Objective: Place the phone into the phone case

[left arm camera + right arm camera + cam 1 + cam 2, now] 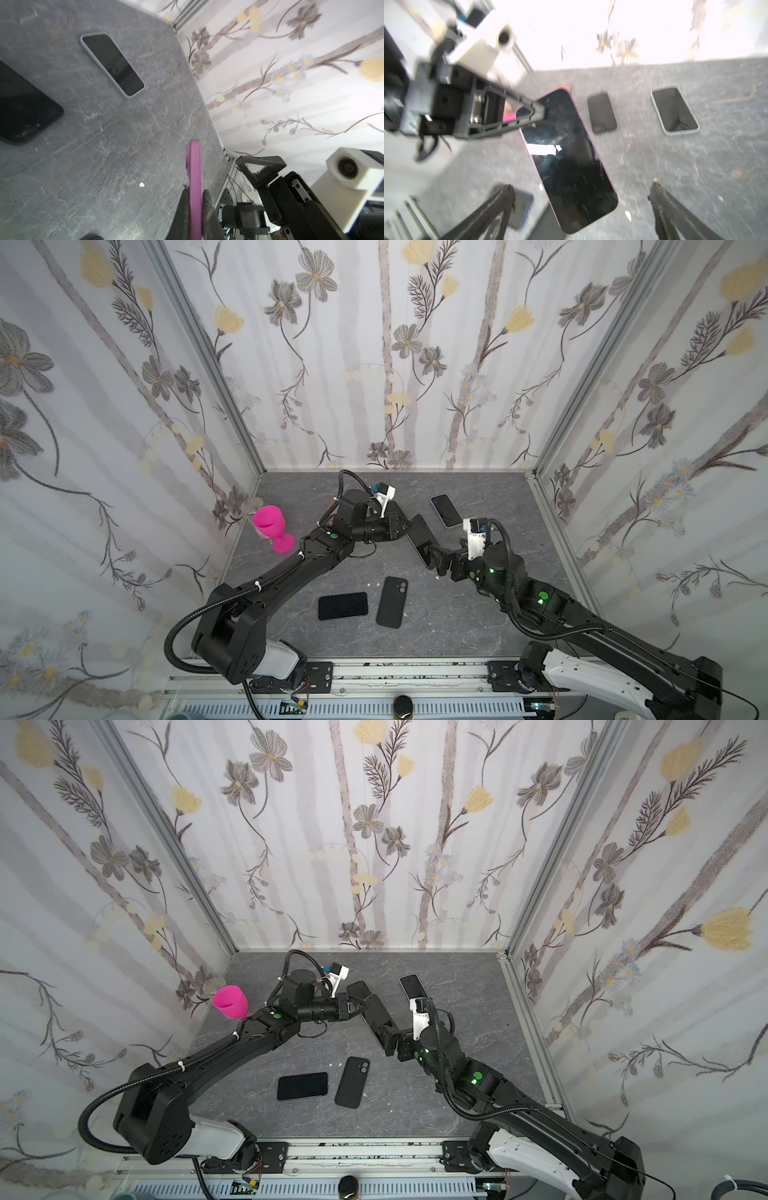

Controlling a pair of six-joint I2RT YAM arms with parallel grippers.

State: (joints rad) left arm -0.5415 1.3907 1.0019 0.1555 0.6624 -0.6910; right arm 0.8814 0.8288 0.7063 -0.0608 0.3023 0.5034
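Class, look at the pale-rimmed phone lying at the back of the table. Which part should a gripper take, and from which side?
Probably the two long edges, near mid-length, coming down from straight above. The pale-rimmed phone lies flat, screen up, on the table, so only its thin rim offers purchase; bare table flanks both long edges.

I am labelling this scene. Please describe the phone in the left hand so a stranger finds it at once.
Look at the middle of the grey table. The phone is there, with the left hand shut on its edge and the right hand open at its other end. Only it has a pink rim and is gripped.
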